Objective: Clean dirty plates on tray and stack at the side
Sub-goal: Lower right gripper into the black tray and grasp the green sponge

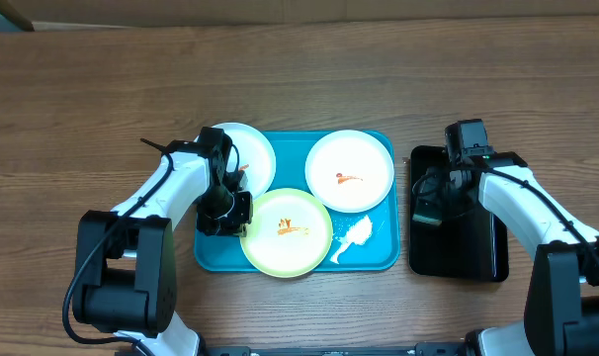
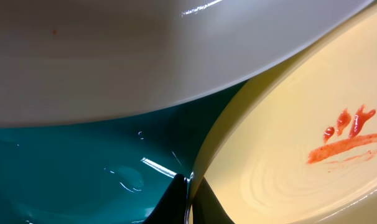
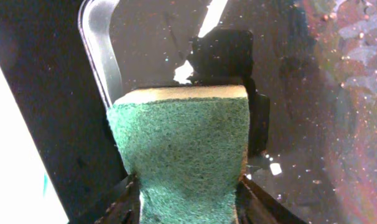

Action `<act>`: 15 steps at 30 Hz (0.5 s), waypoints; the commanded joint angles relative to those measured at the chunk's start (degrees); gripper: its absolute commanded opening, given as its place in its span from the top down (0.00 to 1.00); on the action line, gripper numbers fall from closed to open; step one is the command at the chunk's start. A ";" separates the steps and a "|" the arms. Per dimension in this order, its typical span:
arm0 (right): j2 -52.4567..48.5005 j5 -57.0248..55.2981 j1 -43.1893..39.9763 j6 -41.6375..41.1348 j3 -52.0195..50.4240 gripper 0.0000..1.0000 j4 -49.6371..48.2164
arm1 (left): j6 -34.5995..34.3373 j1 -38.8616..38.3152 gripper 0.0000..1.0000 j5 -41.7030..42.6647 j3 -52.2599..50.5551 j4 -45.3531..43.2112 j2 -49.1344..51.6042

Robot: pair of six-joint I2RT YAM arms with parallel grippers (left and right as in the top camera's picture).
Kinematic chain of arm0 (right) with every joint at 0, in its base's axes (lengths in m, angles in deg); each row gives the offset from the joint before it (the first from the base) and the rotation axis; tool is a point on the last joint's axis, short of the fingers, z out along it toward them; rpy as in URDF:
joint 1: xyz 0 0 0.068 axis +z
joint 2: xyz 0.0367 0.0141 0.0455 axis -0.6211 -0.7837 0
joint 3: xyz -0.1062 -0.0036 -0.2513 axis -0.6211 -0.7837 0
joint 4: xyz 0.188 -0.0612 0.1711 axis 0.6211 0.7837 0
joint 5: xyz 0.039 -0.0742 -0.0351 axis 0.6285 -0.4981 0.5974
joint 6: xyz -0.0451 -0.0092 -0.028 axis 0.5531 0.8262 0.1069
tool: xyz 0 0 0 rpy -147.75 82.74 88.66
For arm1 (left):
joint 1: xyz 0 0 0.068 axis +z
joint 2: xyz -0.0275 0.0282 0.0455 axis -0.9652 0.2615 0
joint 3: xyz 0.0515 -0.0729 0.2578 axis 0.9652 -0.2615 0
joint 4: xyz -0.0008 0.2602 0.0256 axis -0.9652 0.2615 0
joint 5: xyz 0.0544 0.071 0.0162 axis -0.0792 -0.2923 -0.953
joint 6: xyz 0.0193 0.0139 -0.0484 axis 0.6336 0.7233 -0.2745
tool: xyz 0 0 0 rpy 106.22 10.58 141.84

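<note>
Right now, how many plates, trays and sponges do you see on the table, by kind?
Plates: 3 (back-left white plate, back-right white plate, green-rimmed plate)
Trays: 2 (turquoise tray, black tray)
Sponges: 1 (green sponge)
Total: 6

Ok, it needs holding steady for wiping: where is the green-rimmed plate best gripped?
Probably pinch the green-rimmed plate by its upturned rim on its left side, coming from the left. It lies flat on the turquoise tray, so only the rim offers a pinch, and bare tray floor there leaves finger room.
</note>
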 commanded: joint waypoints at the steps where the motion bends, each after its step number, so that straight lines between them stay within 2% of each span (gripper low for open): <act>1: 0.26 0.37 0.42 -0.48 -0.35 0.58 -0.46 | -1.22 -0.07 0.94 -0.57 0.92 -0.11 -1.29; 3: 0.24 0.35 0.42 -0.48 -0.35 0.64 -0.07 | -1.22 -0.07 0.94 -0.57 0.92 -0.13 -1.29; 10: 0.24 0.33 0.42 -0.48 -2.64 0.68 -1.29 | -1.22 -0.07 0.94 -0.57 0.92 -0.02 -1.29; 15: 0.26 0.33 0.39 -0.50 -4.07 0.83 -2.25 | -1.22 -0.07 0.94 -0.57 0.92 -0.04 -1.29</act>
